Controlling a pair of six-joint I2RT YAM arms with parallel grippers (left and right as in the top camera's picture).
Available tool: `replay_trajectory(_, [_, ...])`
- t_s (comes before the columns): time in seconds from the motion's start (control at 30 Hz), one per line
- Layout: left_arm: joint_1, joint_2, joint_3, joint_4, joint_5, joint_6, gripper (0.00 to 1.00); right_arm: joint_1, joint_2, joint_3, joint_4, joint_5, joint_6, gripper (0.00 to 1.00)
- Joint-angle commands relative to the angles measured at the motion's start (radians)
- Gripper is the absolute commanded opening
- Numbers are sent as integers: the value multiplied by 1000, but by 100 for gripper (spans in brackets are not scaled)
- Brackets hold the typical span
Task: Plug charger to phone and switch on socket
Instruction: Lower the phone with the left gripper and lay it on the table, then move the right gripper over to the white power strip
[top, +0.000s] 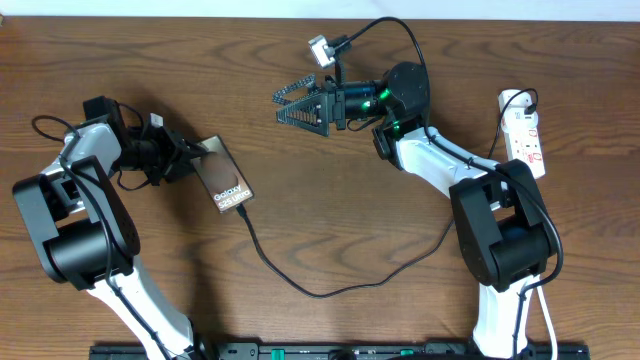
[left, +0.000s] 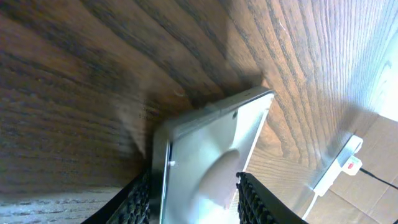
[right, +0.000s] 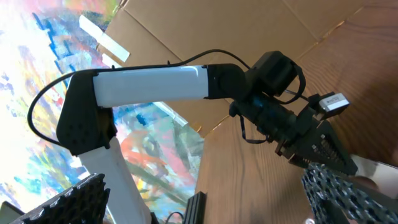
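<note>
The phone (top: 225, 175) lies on the wooden table (top: 330, 220), its screen text facing up. My left gripper (top: 198, 153) stands open around the phone's far end. In the left wrist view the phone (left: 211, 149) sits between the fingers (left: 252, 199), with a thin gap on the left side. The charger (top: 320, 292), a thin black cable, meets the phone's near short edge and curves off to the right. The socket (top: 527, 135), a white strip with red markings, lies at the far right; it also shows as the socket (left: 341, 163). My right gripper (top: 280, 108) hangs open and empty above mid-table.
The right arm (top: 440, 160) stretches across between the socket and the table's middle. A small camera on a cable (top: 320, 48) sits on the right gripper. A black rail (top: 330, 351) runs along the front edge.
</note>
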Motion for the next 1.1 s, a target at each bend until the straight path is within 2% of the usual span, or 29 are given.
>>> replay_trajectory(0.0, [-4, 6, -1, -20, -85, 16, 43, -2, -6, 16, 0, -6, 0, 99])
replay_trajectory(0.23, [-4, 6, -1, -22, -88, 16, 44, -1, -6, 16, 0, -6, 0, 99])
replay_trajectory(0.4, [-2, 5, -1, -22, -87, 16, 65, -2, -6, 16, 0, -9, 2, 99])
replay_trajectory(0.6, [1, -39, 0, -22, -79, 16, 71, -2, -6, 16, 0, -21, 4, 99])
replay_trajectory(0.77, [1, -156, 0, -23, -57, 18, 72, -2, -6, 16, -1, -22, 4, 99])
replay_trajectory(0.9, [-1, -287, 0, -17, 50, 43, 73, -2, -6, 16, -34, -34, 4, 99])
replay_trajectory(1.07, [-2, -465, 0, -13, 109, 43, 80, -13, -6, 17, -117, -35, 4, 99])
